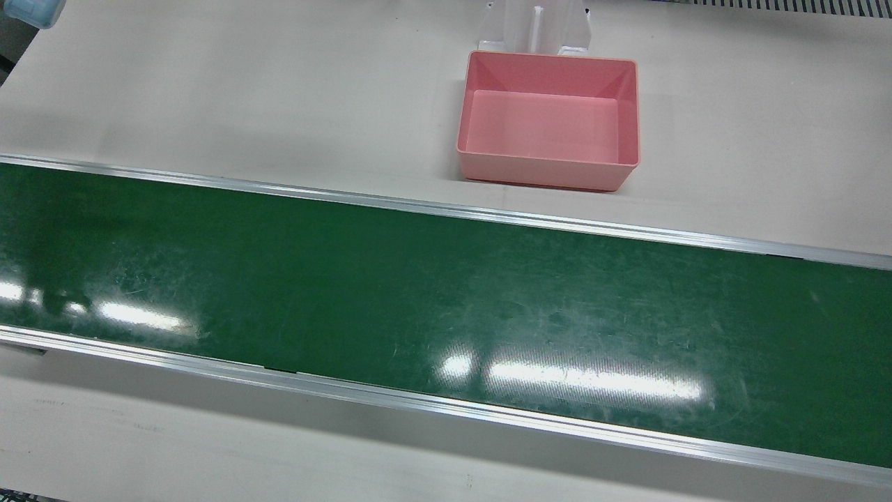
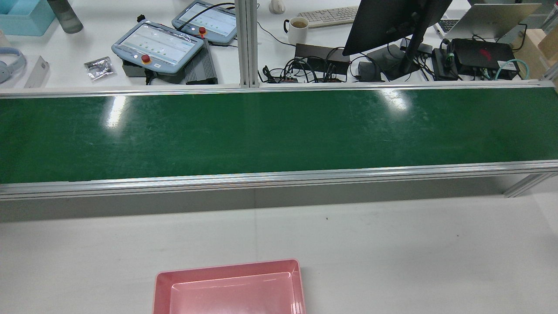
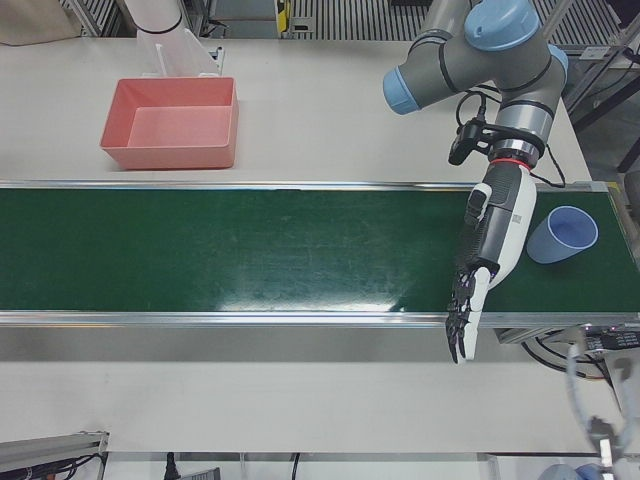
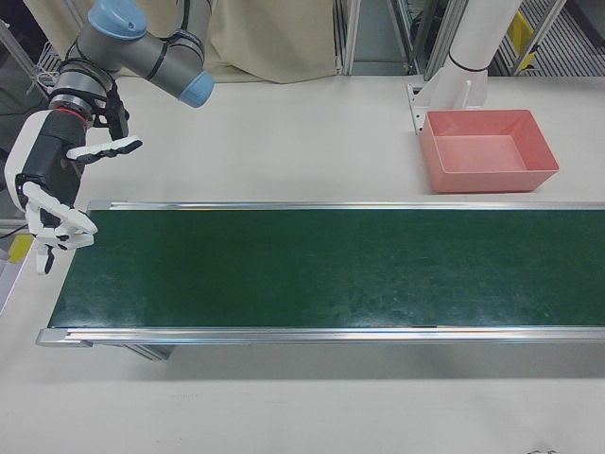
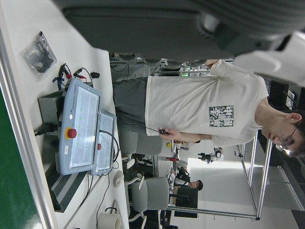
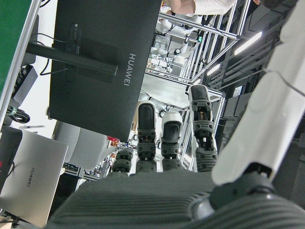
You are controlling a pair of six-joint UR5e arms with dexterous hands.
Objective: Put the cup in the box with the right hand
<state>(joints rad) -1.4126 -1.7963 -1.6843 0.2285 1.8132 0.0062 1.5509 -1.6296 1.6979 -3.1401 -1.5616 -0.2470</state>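
Pink box (image 1: 488, 164); plain light-blue cup (image 3: 561, 234); dark green conveyor belt (image 1: 348, 279) with silver rails; white-and-black hands (image 3: 483, 265) (image 4: 52, 203); off-white table (image 1: 244, 90).

— How open is the belt (image 4: 321, 270)?

— Bare green along nearly its whole length. Only the blue cup (image 3: 562, 234) stands upright at the end beside the left hand (image 3: 484, 262), which hangs over the front rail there.

— And the way to the pink box (image 4: 487, 149)?

— The white table (image 4: 284, 142) between belt and box is free. The box is empty, with a white pedestal (image 4: 468, 52) standing just behind it.

— The right hand (image 4: 52, 194)?

— Fingers spread, holding nothing, at the belt's opposite end.
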